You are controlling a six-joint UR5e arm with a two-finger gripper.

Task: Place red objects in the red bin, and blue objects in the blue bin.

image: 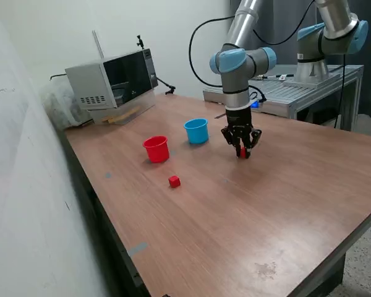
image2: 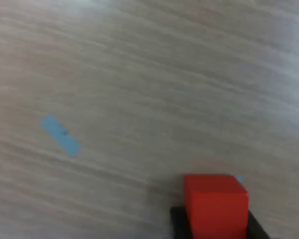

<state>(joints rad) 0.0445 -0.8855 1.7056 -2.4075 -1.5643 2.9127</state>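
My gripper (image: 242, 151) is low over the wooden table, to the exterior view's right of the light blue cup (image: 196, 131). A small red cube (image: 242, 151) sits between its fingers; the wrist view shows this cube (image2: 215, 205) close up with dark fingers (image2: 178, 223) on both sides. A second red cube (image: 174, 181) lies on the table in front of the red cup (image: 156, 149). The red cup stands to the exterior view's left of the blue cup. No dark blue cubes are visible.
A microwave-like box (image: 111, 79) stands at the table's back left. A second robot arm (image: 334, 37) on a metal bench (image: 309, 86) is behind the table. A small blue tape mark (image2: 61, 135) is on the table surface in the wrist view.
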